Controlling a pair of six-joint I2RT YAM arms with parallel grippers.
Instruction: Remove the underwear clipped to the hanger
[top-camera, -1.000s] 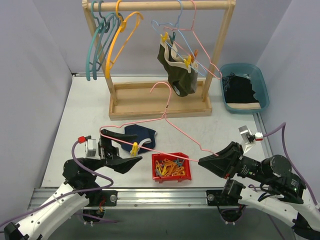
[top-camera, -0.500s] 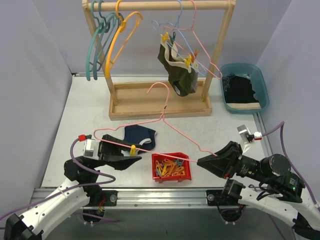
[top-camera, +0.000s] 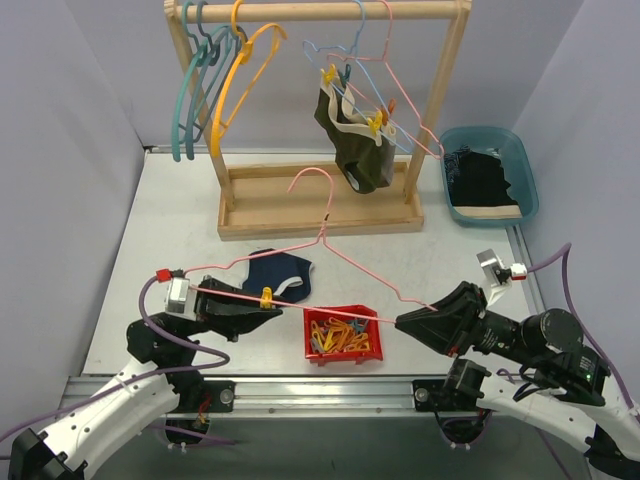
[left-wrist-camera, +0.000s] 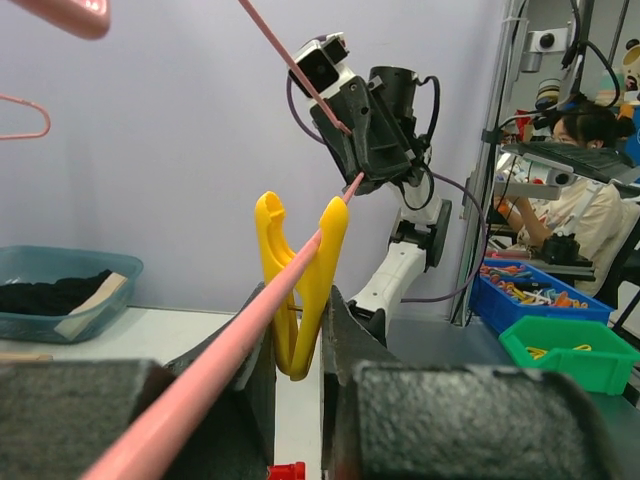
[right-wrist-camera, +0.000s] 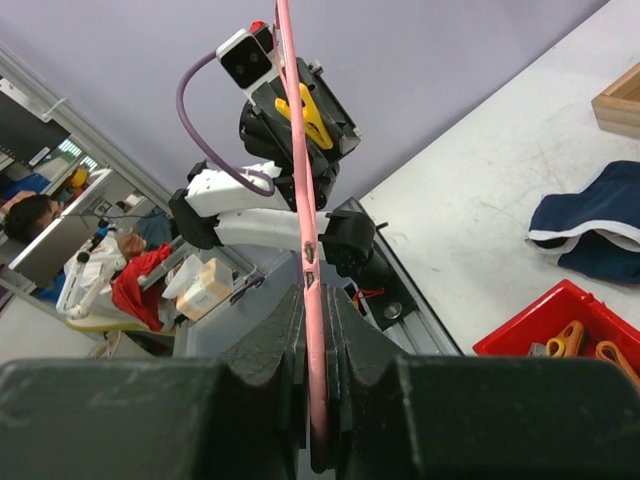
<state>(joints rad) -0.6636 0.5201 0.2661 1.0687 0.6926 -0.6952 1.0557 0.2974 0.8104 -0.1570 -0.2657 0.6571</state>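
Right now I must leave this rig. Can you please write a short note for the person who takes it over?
Left tool: shut on the yellow clip that sits on the pink hanger.
Right tool: shut on the hanger's right end, holding it above the table.
Things: navy underwear lies on the table behind the red clip bin; I cannot tell whether the clip holds it. Dark olive underwear hangs clipped on the wooden rack.
Done: pink hanger is off the rack.
Left: take this clip off, then free the underwear on the rack.

One rack (top-camera: 290, 226), one red tray (top-camera: 344, 357) (clips (top-camera: 340, 335) inside), one teal bin (top-camera: 526, 175), one navy brief (top-camera: 280, 268).
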